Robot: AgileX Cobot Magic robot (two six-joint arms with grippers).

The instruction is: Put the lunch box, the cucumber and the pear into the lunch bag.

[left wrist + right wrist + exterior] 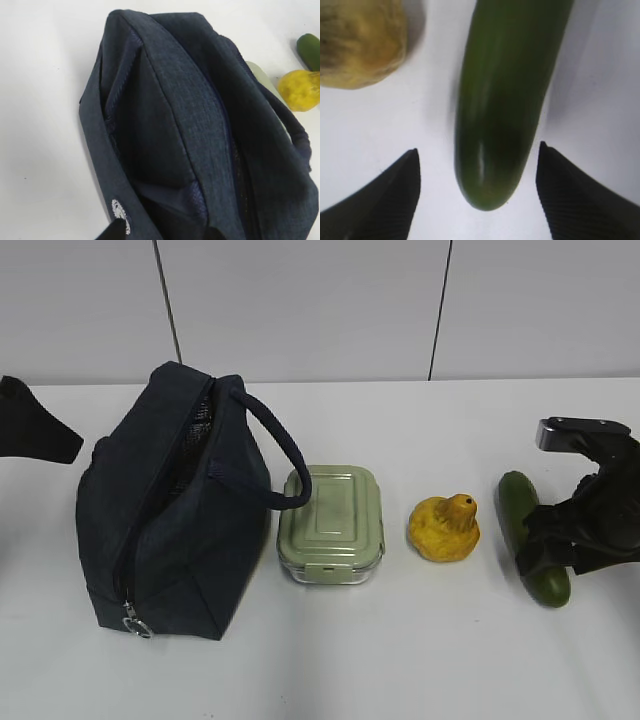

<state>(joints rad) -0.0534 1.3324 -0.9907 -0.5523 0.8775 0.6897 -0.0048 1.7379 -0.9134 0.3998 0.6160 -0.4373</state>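
The dark navy lunch bag (175,520) stands at the left, its top zipper parted and its ring pull (137,623) at the near end; it fills the left wrist view (190,125). The sage-lidded lunch box (332,525) sits right of it, then the yellow pear (444,528), then the dark green cucumber (530,540). My right gripper (560,540) is low over the cucumber's near half. In the right wrist view it (477,160) is open, with the cucumber's end (505,100) between the fingers. My left gripper (162,235) is beside the bag's left end, with only its tips showing.
White table (400,660) with a pale panelled wall behind. The bag's loop handle (270,445) arches over toward the lunch box. The pear (357,42) lies just left of the cucumber in the right wrist view.
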